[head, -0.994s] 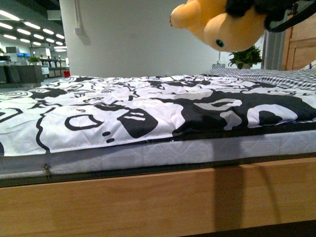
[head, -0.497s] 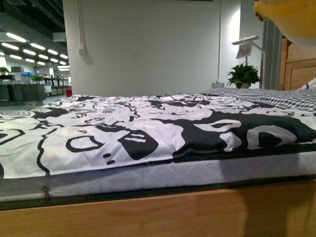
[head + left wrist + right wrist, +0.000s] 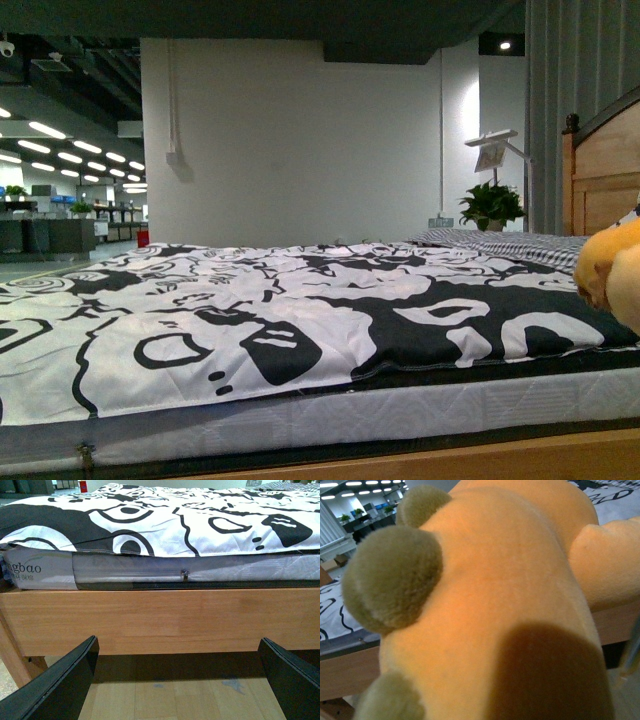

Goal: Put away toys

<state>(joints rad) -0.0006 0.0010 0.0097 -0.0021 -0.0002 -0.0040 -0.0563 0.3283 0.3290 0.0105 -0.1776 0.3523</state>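
Observation:
The orange-yellow plush toy [image 3: 510,595] fills the right wrist view, with dull olive rounded knobs at one side. My right gripper is shut on the plush toy; its fingers are hidden behind the fur. In the front view only an edge of the plush toy [image 3: 615,272] shows at the far right, level with the mattress top. My left gripper [image 3: 177,680] is open and empty, its two dark fingers [image 3: 60,680] spread wide, low in front of the bed's wooden side rail [image 3: 165,620].
A bed with a black-and-white patterned cover [image 3: 250,320] on a white mattress [image 3: 200,572] fills the view. A wooden headboard [image 3: 600,170] stands at the right. A potted plant [image 3: 490,205] and white wall are behind. Wooden floor lies under the rail.
The view has shifted upward over the bed. The plush toy went from top right, out past the top edge, to low at the far right beside the mattress.

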